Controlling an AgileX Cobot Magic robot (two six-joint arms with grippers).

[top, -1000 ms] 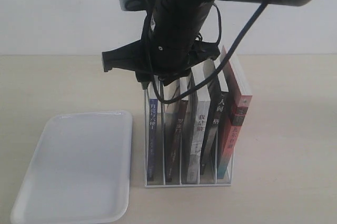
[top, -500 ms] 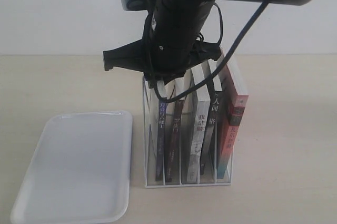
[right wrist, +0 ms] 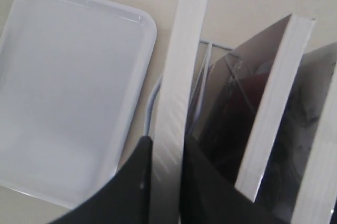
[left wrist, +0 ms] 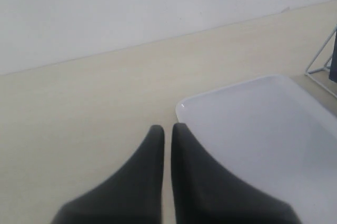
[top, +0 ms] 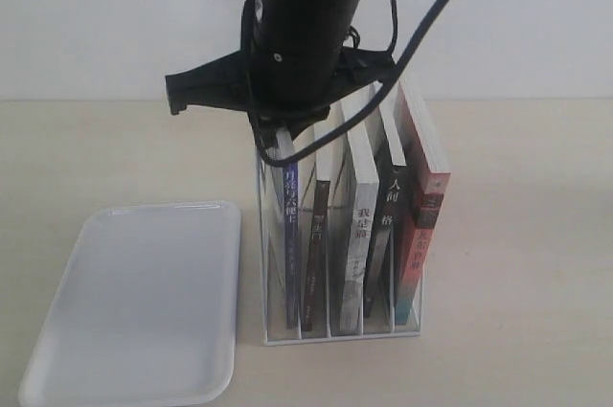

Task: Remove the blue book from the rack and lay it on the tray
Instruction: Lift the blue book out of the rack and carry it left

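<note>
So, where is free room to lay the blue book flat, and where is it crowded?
The tray is bare inside its rim, left of the rack. The table right of the rack is bare. Crowded: the rack's slots, where books lean together and the right claw pinches the blue book.
</note>
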